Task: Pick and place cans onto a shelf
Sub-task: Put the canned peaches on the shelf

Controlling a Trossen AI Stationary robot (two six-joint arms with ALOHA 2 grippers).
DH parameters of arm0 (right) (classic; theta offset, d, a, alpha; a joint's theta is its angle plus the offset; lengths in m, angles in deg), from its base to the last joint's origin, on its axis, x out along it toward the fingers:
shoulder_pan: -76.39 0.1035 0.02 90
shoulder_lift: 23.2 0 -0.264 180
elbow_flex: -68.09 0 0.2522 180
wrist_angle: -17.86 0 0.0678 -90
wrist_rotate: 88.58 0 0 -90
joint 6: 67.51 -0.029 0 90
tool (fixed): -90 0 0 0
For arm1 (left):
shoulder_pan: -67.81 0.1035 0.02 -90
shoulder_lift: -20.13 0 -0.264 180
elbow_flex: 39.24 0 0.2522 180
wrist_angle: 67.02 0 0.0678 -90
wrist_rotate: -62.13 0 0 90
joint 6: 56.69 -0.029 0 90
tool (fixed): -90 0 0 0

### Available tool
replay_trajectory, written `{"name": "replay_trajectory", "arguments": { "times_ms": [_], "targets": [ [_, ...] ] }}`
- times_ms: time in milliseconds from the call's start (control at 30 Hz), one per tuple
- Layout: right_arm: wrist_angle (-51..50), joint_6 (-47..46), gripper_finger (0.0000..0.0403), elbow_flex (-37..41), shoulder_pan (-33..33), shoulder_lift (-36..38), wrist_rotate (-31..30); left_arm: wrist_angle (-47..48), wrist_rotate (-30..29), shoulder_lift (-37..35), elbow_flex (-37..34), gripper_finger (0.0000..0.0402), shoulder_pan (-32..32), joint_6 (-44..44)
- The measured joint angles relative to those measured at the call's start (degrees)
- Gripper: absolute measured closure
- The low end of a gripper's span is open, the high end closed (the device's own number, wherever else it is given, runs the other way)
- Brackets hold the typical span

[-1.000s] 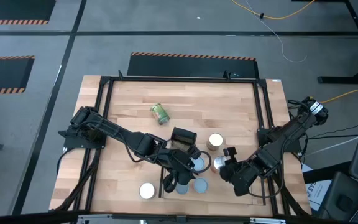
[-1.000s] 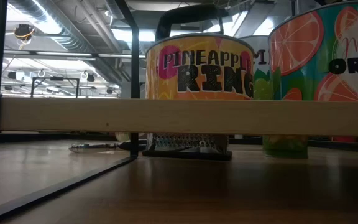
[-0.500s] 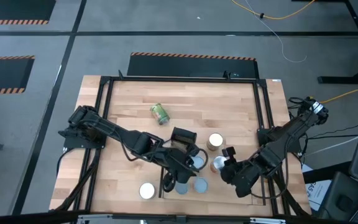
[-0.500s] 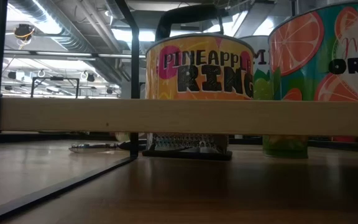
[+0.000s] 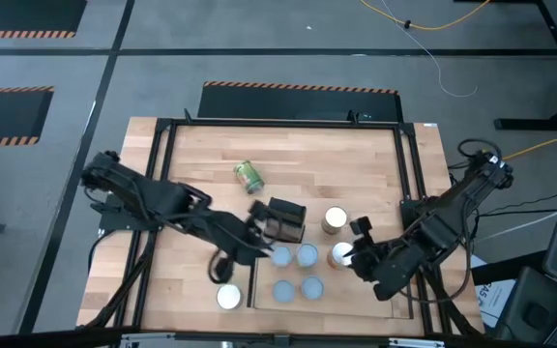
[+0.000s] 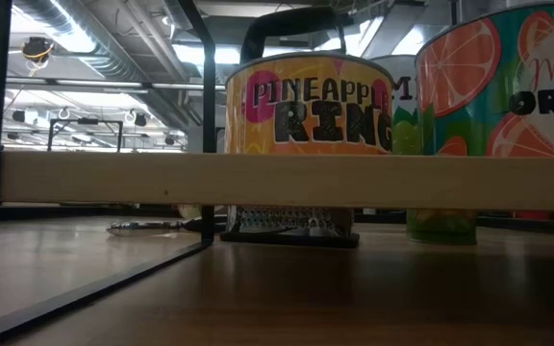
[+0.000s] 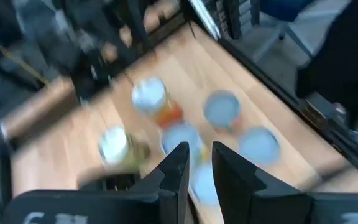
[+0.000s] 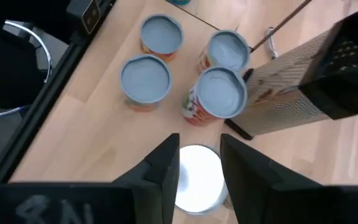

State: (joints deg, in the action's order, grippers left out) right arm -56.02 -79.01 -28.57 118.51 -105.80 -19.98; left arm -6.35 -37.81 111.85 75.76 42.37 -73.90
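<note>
The right gripper [image 5: 354, 259] hangs well above a white-topped can [image 8: 196, 177] at the shelf's [image 5: 395, 307] near right, its fingers [image 8: 160, 171] only partly open and not yet gripping it. This looks like the approach to a pick; next it must lower and close squarely around the can. Four blue-topped cans [image 5: 295, 272] stand clustered on the shelf beside a box grater [image 8: 291, 99]. A green can [image 5: 249, 176] lies tipped farther back. The left gripper [image 5: 230, 256], jaws slightly apart and holding nothing, hovers left of the cluster, arm stretched high above the table.
</note>
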Motion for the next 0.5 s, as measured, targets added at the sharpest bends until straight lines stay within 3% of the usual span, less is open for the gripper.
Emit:
{"name": "replay_trajectory", "arguments": {
  "times_ms": [200,500],
  "targets": [
    [-2.2,-3.2,0.0283,0.0,0.0,1.8,0.0,2.9,-1.6,-5.2,-8.3,0.0338,-2.2,13.4],
    [-2.1,-4.5,0.0283,0.0,0.0,1.7,0.0,2.8,-2.4,-7.4,-19.7,0.0338,-9.5,45.7]
  ]
}}
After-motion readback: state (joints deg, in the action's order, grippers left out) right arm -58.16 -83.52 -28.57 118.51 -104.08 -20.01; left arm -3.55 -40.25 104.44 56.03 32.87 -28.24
